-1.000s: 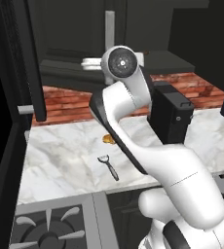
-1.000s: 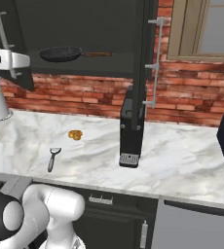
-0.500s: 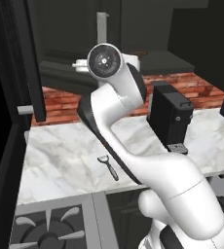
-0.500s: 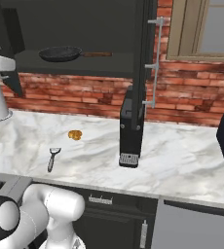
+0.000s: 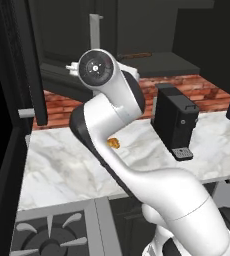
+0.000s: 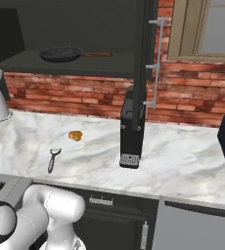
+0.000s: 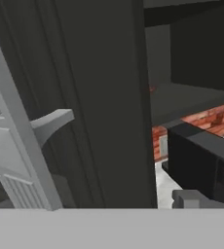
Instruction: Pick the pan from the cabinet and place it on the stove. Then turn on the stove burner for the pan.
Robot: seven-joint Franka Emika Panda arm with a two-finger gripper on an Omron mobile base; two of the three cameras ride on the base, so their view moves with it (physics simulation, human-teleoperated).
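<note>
The black pan (image 6: 60, 53) lies on the shelf of the open cabinet (image 6: 70, 22), its brown handle (image 6: 98, 54) pointing right; that handle (image 5: 134, 55) also peeks out past my arm. The gripper (image 7: 112, 204) sits close to a dark cabinet door (image 7: 99, 97) with a silver bar handle (image 7: 9, 146) at its left. One grey fingertip (image 7: 194, 198) shows far to the lower right, and nothing lies between the jaws, so it stands open. My raised wrist (image 5: 99, 70) hides the hand from the left base camera. A corner of the stove (image 5: 47, 235) shows below.
A black coffee machine (image 6: 132, 132) stands on the marble counter (image 6: 183, 156). A small peeler (image 6: 53, 158) and an orange lump (image 6: 75, 135) lie left of it. One open door (image 6: 146, 73) stands edge-on above the machine; another open door (image 5: 17, 75) hangs at the left.
The arm has swung left and slightly down, its wrist now a little lower and nearer the left cabinet door. The pan and the counter items have not moved.
</note>
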